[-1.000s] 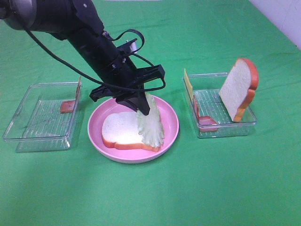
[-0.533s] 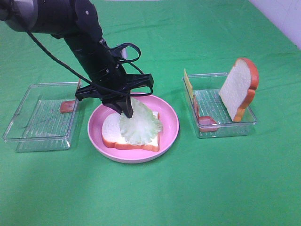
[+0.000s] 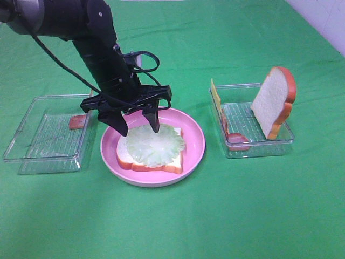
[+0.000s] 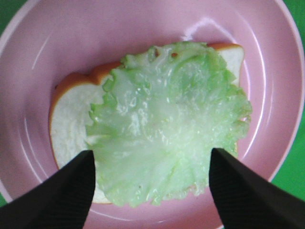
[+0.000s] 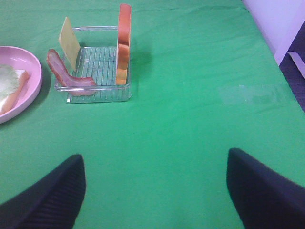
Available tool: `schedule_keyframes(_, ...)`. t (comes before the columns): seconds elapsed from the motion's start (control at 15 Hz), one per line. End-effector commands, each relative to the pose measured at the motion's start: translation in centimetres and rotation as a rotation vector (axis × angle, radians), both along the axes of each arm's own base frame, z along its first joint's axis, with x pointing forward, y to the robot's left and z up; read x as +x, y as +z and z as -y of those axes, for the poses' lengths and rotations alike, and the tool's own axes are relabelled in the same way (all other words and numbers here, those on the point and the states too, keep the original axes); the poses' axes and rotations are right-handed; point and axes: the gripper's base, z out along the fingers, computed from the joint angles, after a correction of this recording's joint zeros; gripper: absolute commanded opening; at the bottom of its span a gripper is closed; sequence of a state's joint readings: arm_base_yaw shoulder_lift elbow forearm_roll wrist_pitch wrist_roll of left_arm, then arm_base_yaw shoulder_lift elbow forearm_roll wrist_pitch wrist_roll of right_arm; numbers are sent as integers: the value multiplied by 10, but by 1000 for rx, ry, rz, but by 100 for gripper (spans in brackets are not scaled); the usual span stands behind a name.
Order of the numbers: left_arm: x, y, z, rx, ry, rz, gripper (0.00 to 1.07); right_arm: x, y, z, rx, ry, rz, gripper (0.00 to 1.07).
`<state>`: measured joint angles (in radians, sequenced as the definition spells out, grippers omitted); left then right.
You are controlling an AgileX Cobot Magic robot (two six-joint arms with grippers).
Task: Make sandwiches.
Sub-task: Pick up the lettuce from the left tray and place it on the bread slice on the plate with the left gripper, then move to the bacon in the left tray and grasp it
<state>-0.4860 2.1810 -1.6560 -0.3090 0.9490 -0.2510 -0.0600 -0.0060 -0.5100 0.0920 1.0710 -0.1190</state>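
Left gripper [image 3: 139,129]: jaws spread wide and holding nothing, with the fingertips poised just above the plate, one on each side of the lettuce.
Lettuce leaf [image 3: 155,144]: lies flat on the lower bread slice and covers most of it.
Lower bread slice [image 3: 125,154]: lies flat in the pink plate, its crust showing along the near edge.
Pink plate [image 3: 194,141]: sits between the two trays.
Left tray [image 3: 38,145]: clear, just left of the plate, with a bacon piece [image 3: 77,122] at its far right corner.
Right tray [image 3: 253,141]: clear, to the right of the plate.
Upright bread slice [image 3: 274,102]: leans on the tray's right wall.
Cheese slice [image 3: 215,96]: stands on edge at the tray's far left corner.
Bacon strip [image 3: 235,139]: lies draped along the tray's left wall.
Right gripper [image 5: 155,200]: fingers wide apart and empty over the green cloth [image 5: 190,119], well apart from the right tray.
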Motion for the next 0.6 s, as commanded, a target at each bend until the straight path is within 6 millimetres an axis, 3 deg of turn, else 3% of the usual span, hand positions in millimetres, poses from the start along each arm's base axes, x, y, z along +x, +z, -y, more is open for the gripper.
schedule_keyframes(0.07, 4, 17, 1, 14, -5, -8, 68, -1, 0, 0, -14, -1, 21, 77)
schedule_keyframes(0.33, 22, 86, -5, 119, 30, 87, 68, -1, 0, 0, -14, -1, 21, 77)
schedule_keyframes(0.47, 27, 107, -10, 161, 44, 165, 68, -1, 0, 0, -14, -1, 21, 77)
schedule_keyframes(0.6, 31, 116, -14, 179, 55, 207, 68, -1, 0, 0, -14, -1, 21, 77)
